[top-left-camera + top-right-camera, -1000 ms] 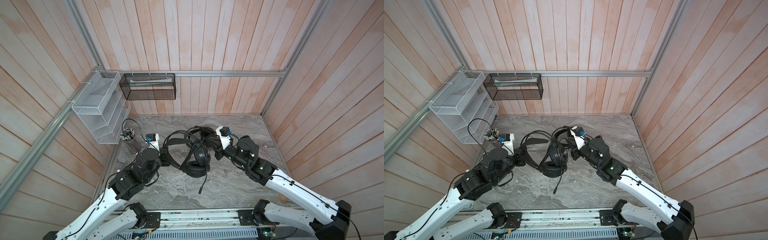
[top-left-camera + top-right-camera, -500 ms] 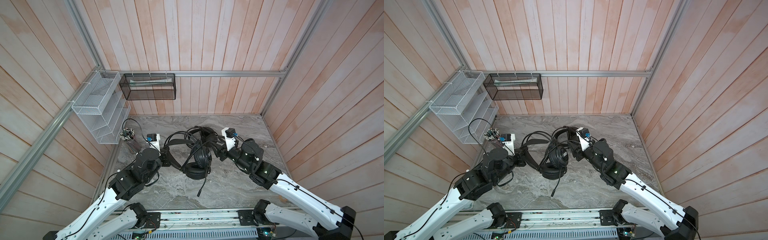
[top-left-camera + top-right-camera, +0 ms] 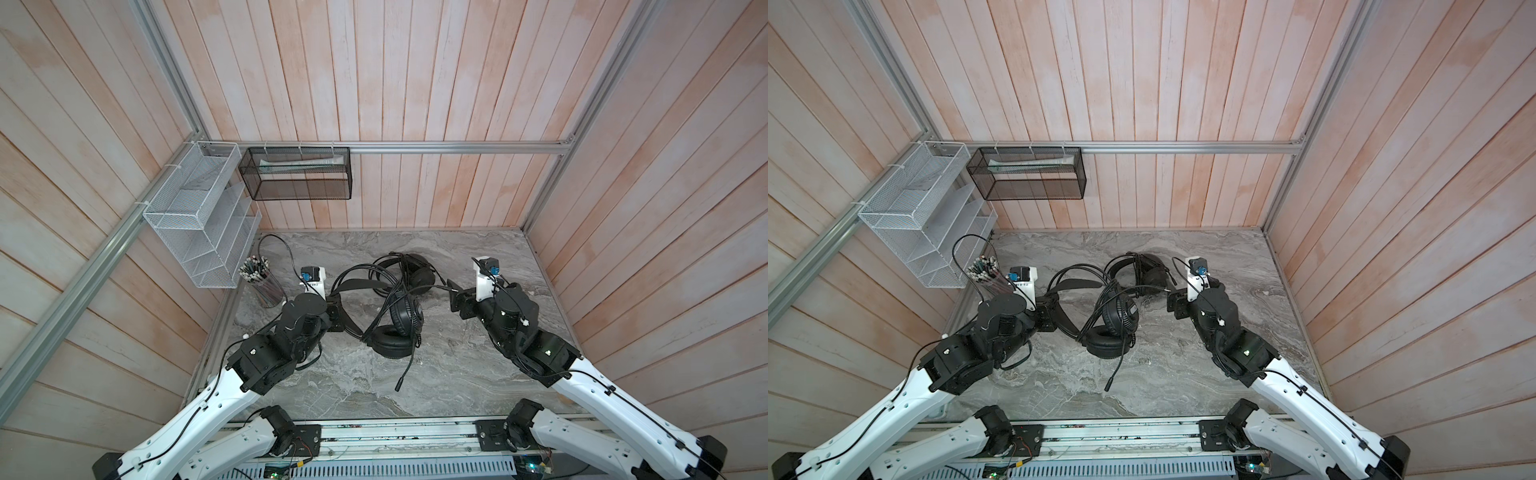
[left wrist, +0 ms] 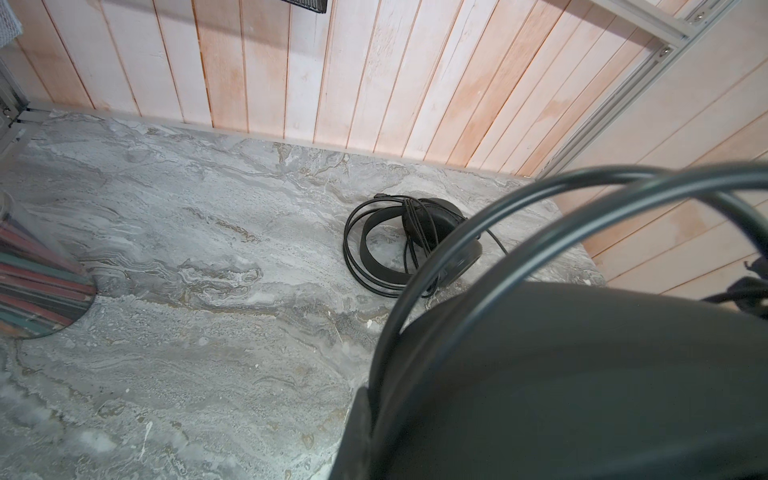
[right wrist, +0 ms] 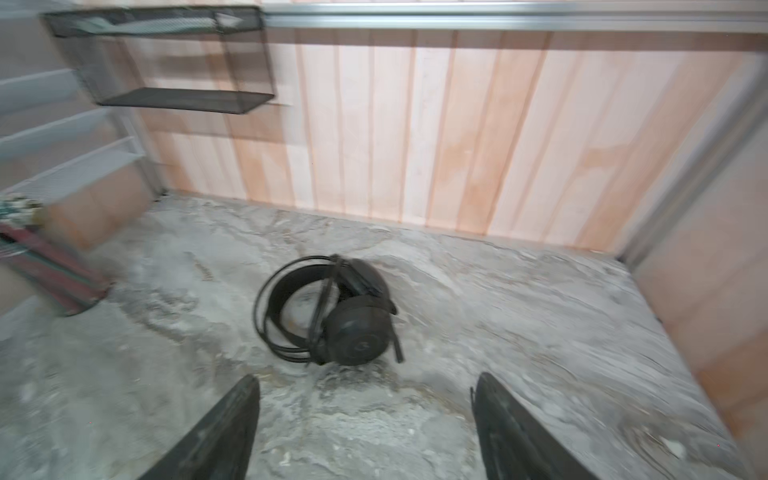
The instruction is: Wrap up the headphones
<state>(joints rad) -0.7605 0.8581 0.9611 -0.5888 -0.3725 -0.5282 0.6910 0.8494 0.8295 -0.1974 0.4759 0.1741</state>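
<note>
Near headset (image 3: pixel 390 328): black, held up above the bench (image 3: pixel 457 374) by the left tool, right of the pencil cup (image 3: pixel 262 286) in both top views. Its two earcups hang above the bench, and its headband (image 3: pixel 357 286) arches up and back toward the cup. The boom mic (image 3: pixel 405 370) sticks out of the earcups on the side away from the cup.

Left tool (image 3: pixel 336 309): clenched on the near headset's headband, just right of the cup. The left wrist view is mostly filled by that headband (image 4: pixel 582 374) and its two wires. The tool's fingers are not visible there.

Far headset (image 3: pixel 409 270): same type, farther right of the cup than the near one, lying flat. Its own cord is wound in a bundle across the earcups. This shows on the far headset (image 4: pixel 415 241) in the left wrist view and on the far headset (image 5: pixel 345 316) in the right wrist view, which is blurred.

A loose cable (image 3: pixel 432 287) runs from between the two headsets and ends just beside the right tool. Whether it touches the tool can't be told.

Right tool (image 3: pixel 459 301): released, jaws wide, nothing in them. It is farthest from the cup, beyond both headsets. The right wrist view shows only bare bench between the tips of the right tool (image 5: pixel 365 378).

White wire rack (image 3: pixel 195 232): on the wall directly above the cup.

Black mesh basket (image 3: pixel 297 178): on the wall above and right of the cup, with a pale tube-like item inside.
</note>
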